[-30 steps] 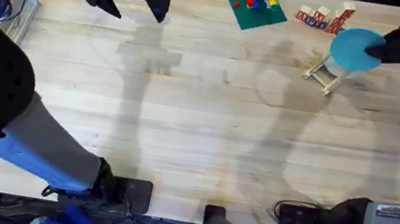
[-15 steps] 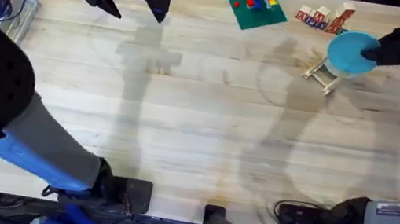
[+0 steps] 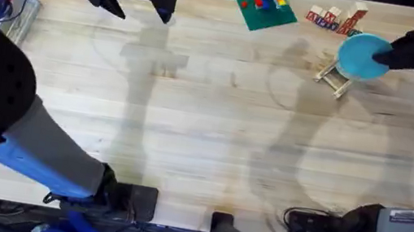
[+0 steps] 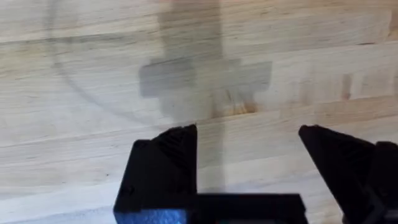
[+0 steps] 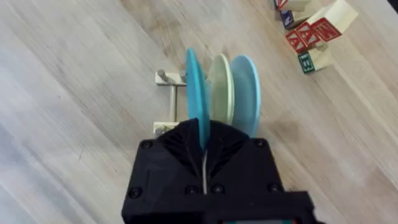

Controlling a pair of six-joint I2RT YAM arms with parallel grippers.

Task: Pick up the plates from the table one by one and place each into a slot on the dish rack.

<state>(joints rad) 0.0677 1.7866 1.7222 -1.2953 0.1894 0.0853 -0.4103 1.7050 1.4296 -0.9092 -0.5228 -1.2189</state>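
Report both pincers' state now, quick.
Left pincer: open, holding nothing, over bare table.
Right pincer: shut on the bright blue plate, at the dish rack.

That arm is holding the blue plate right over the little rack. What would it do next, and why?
Probably lower the bright blue plate a little further into its slot and then let go. The right gripper is shut on the plate's edge, holding it upright at the dish rack, beside the cream plate and the light blue plate standing there. I can't tell whether it is fully seated.
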